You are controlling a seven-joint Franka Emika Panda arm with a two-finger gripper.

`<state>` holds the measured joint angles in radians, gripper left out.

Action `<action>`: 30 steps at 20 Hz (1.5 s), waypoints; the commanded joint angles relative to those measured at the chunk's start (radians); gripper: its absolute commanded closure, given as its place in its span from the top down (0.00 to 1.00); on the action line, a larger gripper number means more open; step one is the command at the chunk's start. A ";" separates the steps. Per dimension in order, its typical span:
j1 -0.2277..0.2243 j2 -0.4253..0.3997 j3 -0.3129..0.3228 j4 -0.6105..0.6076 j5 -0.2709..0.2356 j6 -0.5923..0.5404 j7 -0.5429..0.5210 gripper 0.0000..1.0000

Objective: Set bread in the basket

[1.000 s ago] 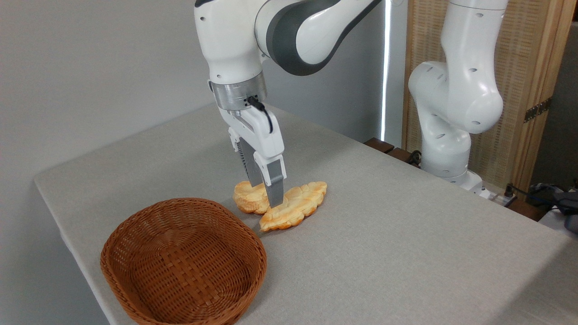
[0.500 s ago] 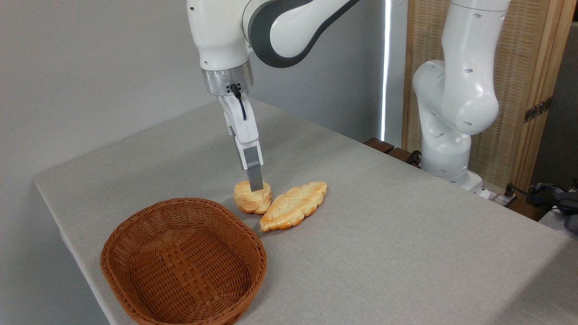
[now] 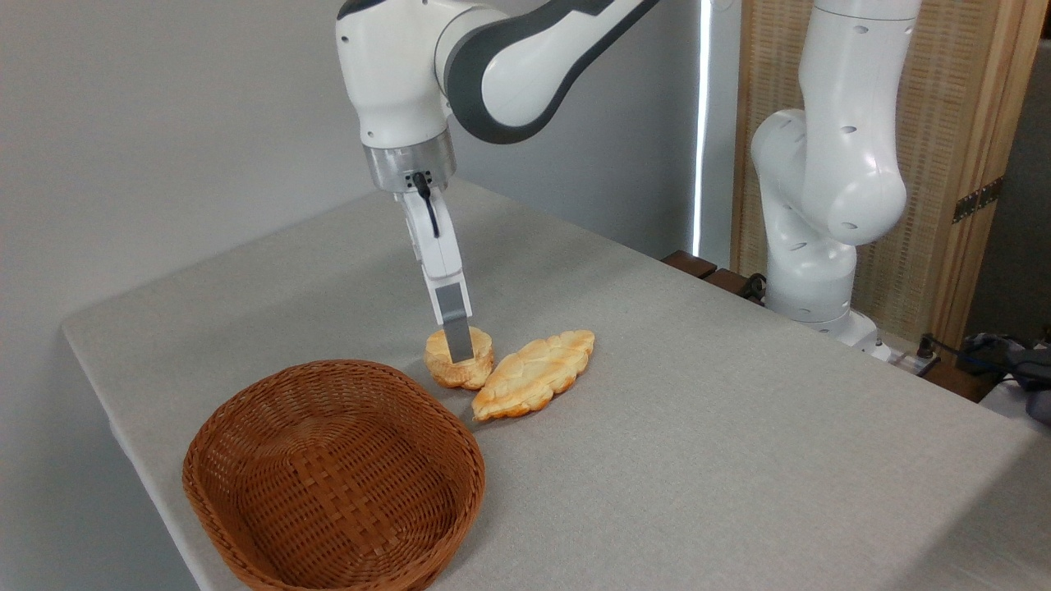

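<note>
The bread (image 3: 484, 362), a small round golden bun, lies on the grey table (image 3: 706, 427) just beyond the basket's far rim. My gripper (image 3: 456, 346) points straight down at it and is seen edge-on. The near finger (image 3: 456, 328) hangs in front of the bun's top, its tip low on the near side; the other finger is hidden behind. The jaws look open astride the bun, which still rests on the table. The basket (image 3: 246, 410), oval reddish-brown wicker, stands with nothing in it at the lower left.
A longer, flat, leaf-shaped braided bread (image 3: 535, 373) lies touching the bun on its right. The arm's white base column (image 3: 821, 205) stands at the table's far right edge, with a wooden screen behind. The table's left edge runs close to the basket.
The gripper has turned from showing both open fingers to edge-on, shifted left from above both breads to the bun, and come down lower over it. Neither bread has moved.
</note>
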<state>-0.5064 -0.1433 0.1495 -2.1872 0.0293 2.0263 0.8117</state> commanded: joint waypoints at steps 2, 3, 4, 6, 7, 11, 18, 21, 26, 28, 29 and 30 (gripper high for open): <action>-0.020 0.017 0.012 -0.006 -0.011 0.023 0.020 1.00; -0.020 0.024 0.012 -0.006 -0.011 0.023 0.020 1.00; -0.020 0.028 0.012 -0.006 -0.011 0.023 0.020 1.00; -0.023 0.036 0.012 -0.006 -0.009 0.025 0.020 1.00; -0.023 0.039 0.012 -0.006 -0.009 0.025 0.020 1.00; -0.023 0.053 0.012 -0.006 -0.006 0.043 0.020 1.00; -0.018 0.068 0.013 -0.006 0.004 0.052 0.020 0.26; -0.015 0.068 0.013 -0.006 0.004 0.052 0.020 0.24; -0.012 0.068 0.013 -0.006 0.004 0.052 0.018 0.24; -0.012 0.067 0.013 -0.006 0.004 0.052 0.017 0.24; -0.012 0.067 0.015 -0.006 0.004 0.051 0.017 0.25; -0.012 0.065 0.015 -0.005 0.004 0.051 0.015 0.25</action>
<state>-0.5147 -0.0745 0.1540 -2.1872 0.0307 2.0581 0.8127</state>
